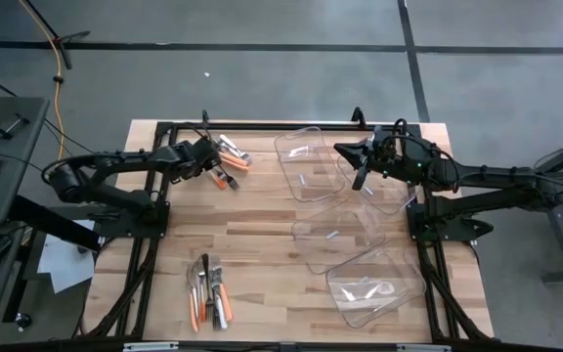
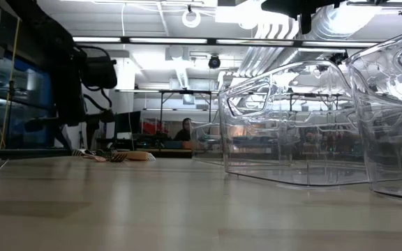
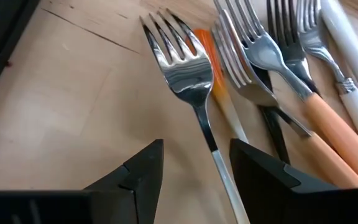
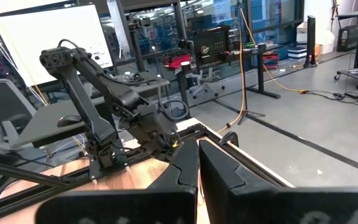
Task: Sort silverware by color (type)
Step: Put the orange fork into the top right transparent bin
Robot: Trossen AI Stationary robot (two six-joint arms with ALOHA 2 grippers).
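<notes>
Two dark arms are reaching over a wooden counter (image 1: 262, 230). The left pincer (image 1: 210, 162) is hovering at the far left part of the counter, right at a small cluster of silverware (image 1: 231, 162) with orange and white handles. A second pile of silverware (image 1: 208, 291) is lying near the front edge, well apart from the first. The right pincer (image 1: 359, 174) is hanging over the far clear plastic bin (image 1: 307, 164). Two more clear bins are sitting in a diagonal row toward the front right: a middle bin (image 1: 338, 235) and a near bin (image 1: 376, 286).
</notes>
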